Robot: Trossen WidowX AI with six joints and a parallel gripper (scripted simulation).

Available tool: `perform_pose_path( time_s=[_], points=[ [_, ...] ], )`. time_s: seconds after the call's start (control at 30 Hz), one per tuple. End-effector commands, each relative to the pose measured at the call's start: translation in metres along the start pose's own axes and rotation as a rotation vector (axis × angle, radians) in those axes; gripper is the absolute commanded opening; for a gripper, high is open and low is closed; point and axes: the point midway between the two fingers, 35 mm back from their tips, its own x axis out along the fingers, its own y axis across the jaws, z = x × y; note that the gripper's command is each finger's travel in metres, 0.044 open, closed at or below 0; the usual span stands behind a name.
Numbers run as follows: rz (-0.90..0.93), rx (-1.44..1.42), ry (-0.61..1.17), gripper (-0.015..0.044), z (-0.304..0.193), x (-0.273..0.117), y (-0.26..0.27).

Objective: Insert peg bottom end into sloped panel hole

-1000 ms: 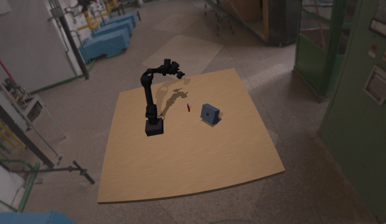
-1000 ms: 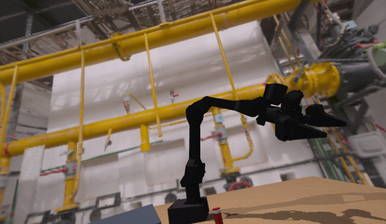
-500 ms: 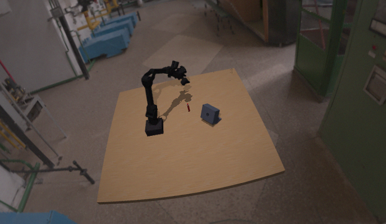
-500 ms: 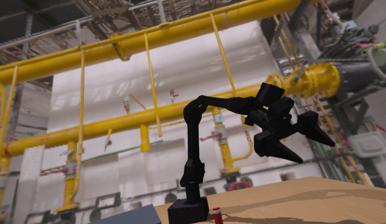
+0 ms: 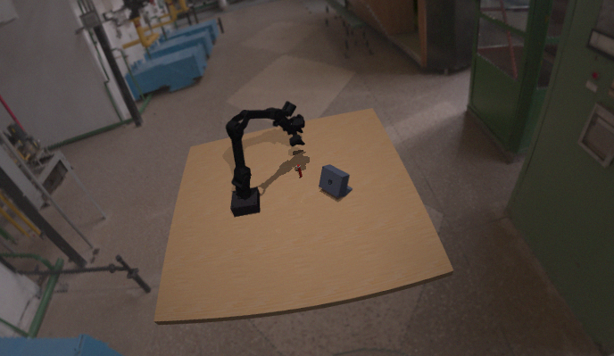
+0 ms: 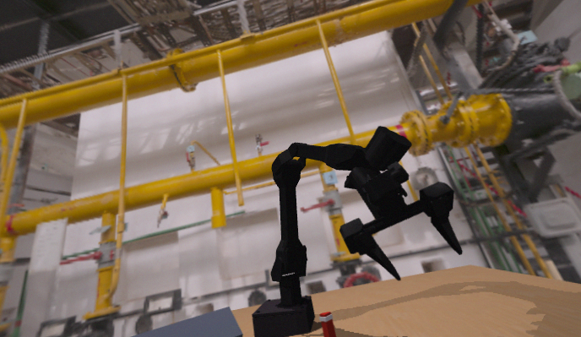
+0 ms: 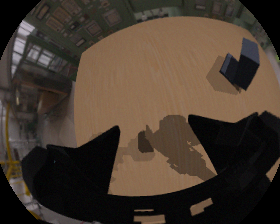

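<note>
The red peg (image 5: 300, 172) (image 6: 328, 326) with a pale band near its top stands on the table between the arm and the panel. I cannot make it out in the wrist view. The blue-grey sloped panel (image 5: 338, 178) (image 6: 197, 325) (image 7: 249, 56) has one dark hole (image 5: 329, 181) in its face; the hole's shape is too small to tell. My gripper (image 5: 302, 136) (image 6: 430, 266) (image 7: 155, 123) is open and empty, with its fingers wide apart. It hangs well above the table, pointing down at a tilt, on the far side of the peg in the top view.
The wooden table (image 5: 280, 261) (image 6: 492, 324) (image 7: 141, 65) carries the arm's black base (image 5: 244, 202) (image 6: 282, 319) to the left of the peg and panel in the top view. The arm's shadow falls on the table beneath the gripper and beside the peg.
</note>
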Motion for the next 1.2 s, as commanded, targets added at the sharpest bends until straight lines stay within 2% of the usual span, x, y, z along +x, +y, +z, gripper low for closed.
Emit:
perform_pose_path(
  time_s=[0.0,0.77,1.17],
  points=[
    [-0.049,0.078,0.056,0.044,-0.001,0.001,-0.023],
    [-0.305,0.514,0.311,0.044,-0.014,-0.015,-0.134],
    [-0.38,0.665,0.387,0.044,-0.022,-0.027,-0.161]
  ],
)
